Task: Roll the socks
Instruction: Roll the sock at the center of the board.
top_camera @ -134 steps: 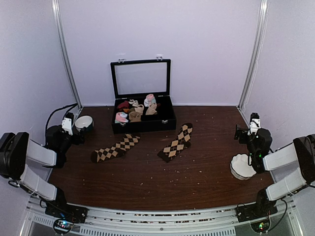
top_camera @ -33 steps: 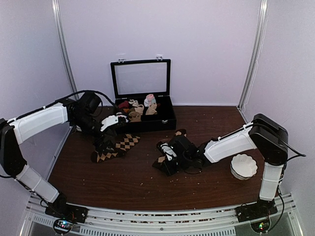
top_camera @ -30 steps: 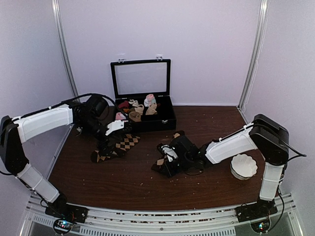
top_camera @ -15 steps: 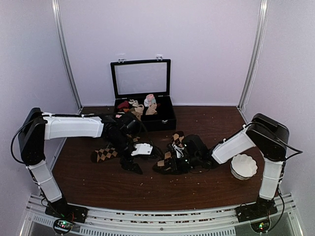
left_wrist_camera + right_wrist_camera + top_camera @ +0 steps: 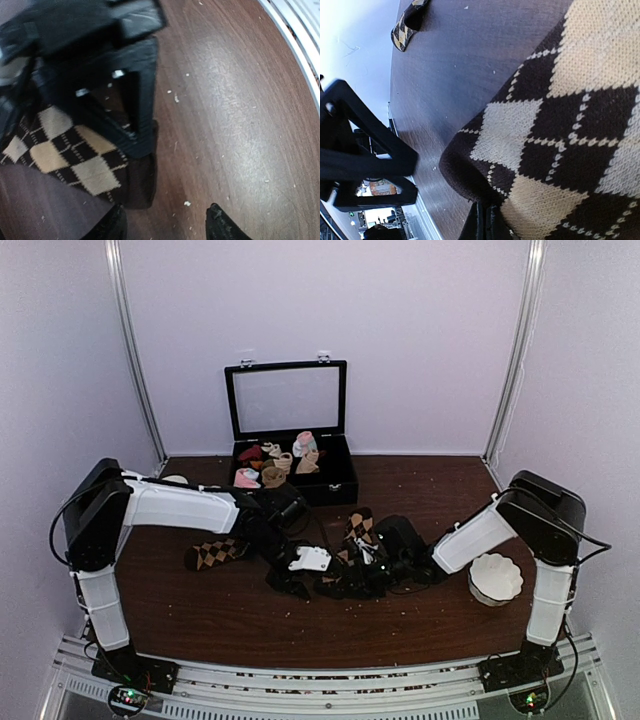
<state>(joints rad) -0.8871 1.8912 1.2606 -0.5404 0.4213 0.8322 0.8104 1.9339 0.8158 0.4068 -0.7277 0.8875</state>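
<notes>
Near the left edge, one sock point(image 5: 214, 553) lies flat on the tabletop point(image 5: 420, 500), partly hidden by the left arm point(image 5: 185, 508). At mid-tabletop the left tool point(image 5: 167, 226) hovers with its fingers spread wide over bare wood, just beside the end of the second sock point(image 5: 75, 160). The right tool point(image 5: 483, 222) is pinched narrow on that sock's dark edge. At the far edge an open box point(image 5: 290, 490) holds small rolls point(image 5: 270, 475). A white bowl point(image 5: 497, 578) sits near the right edge.

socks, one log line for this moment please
right gripper: shut on sock edge | left gripper: open, beside same sock | other sock: lying flat, apart
</notes>
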